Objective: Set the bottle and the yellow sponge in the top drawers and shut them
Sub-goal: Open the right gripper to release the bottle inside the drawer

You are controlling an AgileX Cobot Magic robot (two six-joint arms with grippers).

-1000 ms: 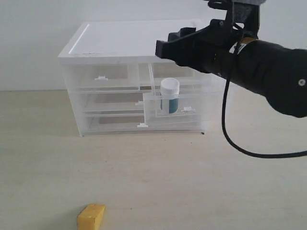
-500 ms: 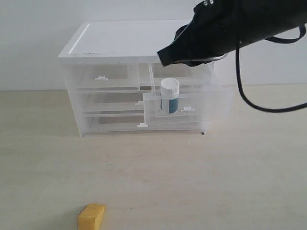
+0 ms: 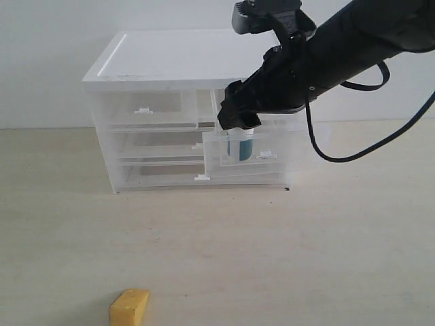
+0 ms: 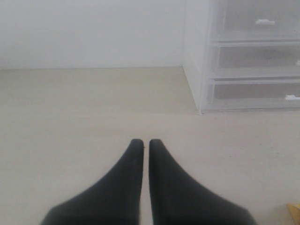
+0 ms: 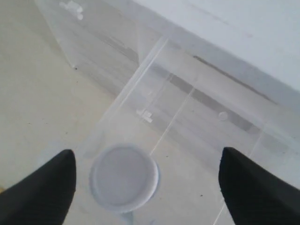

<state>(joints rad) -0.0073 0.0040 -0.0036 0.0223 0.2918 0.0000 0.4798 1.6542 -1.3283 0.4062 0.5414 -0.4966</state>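
Note:
The white bottle (image 3: 242, 147) with its blue label stands upright inside the pulled-out right top drawer (image 3: 275, 144). My right gripper (image 3: 235, 121) hangs just above it, open, and hides the cap in the exterior view. In the right wrist view the white cap (image 5: 124, 177) lies between the spread fingers (image 5: 47, 187), nearer one of them, inside the clear drawer (image 5: 140, 79). The left top drawer (image 3: 143, 110) is closed. The yellow sponge (image 3: 129, 307) lies on the table near the front edge. My left gripper (image 4: 146, 143) is shut and empty above bare table.
The white cabinet (image 3: 183, 54) stands at the back of the table, its two full-width lower drawers (image 3: 163, 170) closed. In the left wrist view the cabinet (image 4: 243, 56) stands off to one side, and a sliver of the sponge (image 4: 295, 211) shows at the frame's corner.
My right arm has come down, its gripper tilting, to just over the bottle in the open drawer. The bottle and sponge have not moved.

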